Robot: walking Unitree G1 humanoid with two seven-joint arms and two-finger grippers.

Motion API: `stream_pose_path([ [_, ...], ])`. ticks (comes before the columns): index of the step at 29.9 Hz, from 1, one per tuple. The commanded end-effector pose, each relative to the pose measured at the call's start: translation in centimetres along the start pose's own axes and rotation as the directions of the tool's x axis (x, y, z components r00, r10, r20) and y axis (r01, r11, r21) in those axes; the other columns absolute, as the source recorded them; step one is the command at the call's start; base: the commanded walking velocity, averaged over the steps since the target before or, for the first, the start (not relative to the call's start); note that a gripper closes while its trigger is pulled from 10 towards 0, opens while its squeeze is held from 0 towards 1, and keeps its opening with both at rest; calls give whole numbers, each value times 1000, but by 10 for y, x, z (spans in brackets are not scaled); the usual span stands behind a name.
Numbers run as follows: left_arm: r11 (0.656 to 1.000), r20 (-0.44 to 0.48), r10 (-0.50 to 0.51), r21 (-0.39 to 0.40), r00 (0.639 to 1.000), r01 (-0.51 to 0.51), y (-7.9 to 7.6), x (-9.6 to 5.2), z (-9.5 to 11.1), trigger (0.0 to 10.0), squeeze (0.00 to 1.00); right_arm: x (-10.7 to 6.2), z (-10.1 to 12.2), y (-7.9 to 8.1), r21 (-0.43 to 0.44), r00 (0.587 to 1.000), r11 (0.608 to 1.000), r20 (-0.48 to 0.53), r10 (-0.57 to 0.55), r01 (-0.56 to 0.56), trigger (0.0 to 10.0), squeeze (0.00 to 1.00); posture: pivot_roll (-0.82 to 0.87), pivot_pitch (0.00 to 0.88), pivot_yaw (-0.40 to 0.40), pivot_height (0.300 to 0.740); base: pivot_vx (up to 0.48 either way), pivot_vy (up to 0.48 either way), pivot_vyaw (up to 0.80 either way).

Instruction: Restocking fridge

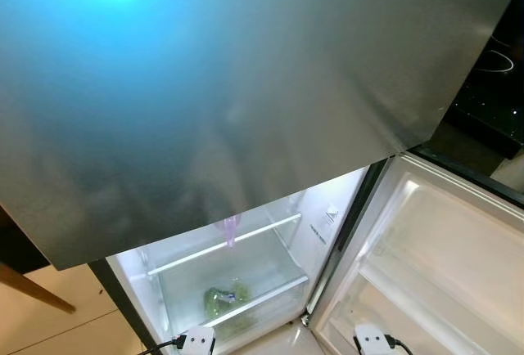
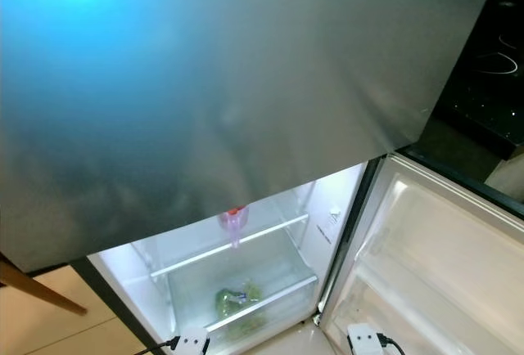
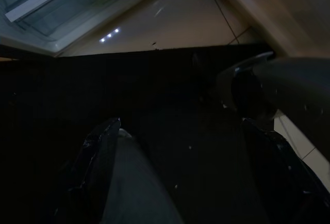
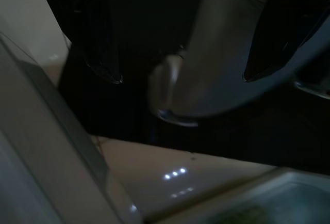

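The fridge's lower compartment stands open and lit, with its door swung out to the right. A purple plastic bag with something red in it lies on the glass shelf. Green vegetables lie in the clear drawer below. The steel upper door is closed. Both arms hang low, their white wrists at the bottom edge of the eye views. My left gripper and right gripper are open in the dark wrist views, with nothing held between the fingers.
A dark cooktop counter lies behind the open door at the right. A wooden piece of furniture stands at the left over a pale tiled floor. The door's inner shelves look bare.
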State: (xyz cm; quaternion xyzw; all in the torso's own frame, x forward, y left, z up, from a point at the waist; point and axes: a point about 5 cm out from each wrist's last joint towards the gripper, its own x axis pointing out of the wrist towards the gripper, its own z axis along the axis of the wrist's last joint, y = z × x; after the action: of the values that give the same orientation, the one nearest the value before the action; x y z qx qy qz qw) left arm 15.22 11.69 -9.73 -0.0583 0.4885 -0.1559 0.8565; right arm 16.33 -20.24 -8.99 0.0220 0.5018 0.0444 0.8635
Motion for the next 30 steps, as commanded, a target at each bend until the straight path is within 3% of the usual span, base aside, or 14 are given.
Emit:
stream_pose_path([
  [1,999,-29,21,25,999,-21,13,-4,-5,10000,0,1,-4,6,19,1000,1000,-5,13,-12,10000,0,-52,41,-1,740,0,0,0],
  [6,999,-29,44,16,999,-44,20,-6,-4,10000,0,3,-4,16,14,999,999,-7,35,-35,10000,0,-50,31,13,740,0,0,0],
  [11,999,-37,31,38,999,-30,17,-6,-5,10000,0,3,-7,15,23,999,999,-14,29,-28,10000,0,-47,31,9,740,0,0,0],
  [20,999,-28,33,-7,999,-33,10,-4,-6,10000,0,2,-7,12,-104,999,994,-37,21,-25,10000,0,-59,19,-28,740,0,0,0],
  [30,1000,-34,31,6,999,-31,11,-4,-6,10000,0,2,-7,13,-128,999,992,-41,19,-24,10000,0,-69,24,-18,740,0,0,0],
])
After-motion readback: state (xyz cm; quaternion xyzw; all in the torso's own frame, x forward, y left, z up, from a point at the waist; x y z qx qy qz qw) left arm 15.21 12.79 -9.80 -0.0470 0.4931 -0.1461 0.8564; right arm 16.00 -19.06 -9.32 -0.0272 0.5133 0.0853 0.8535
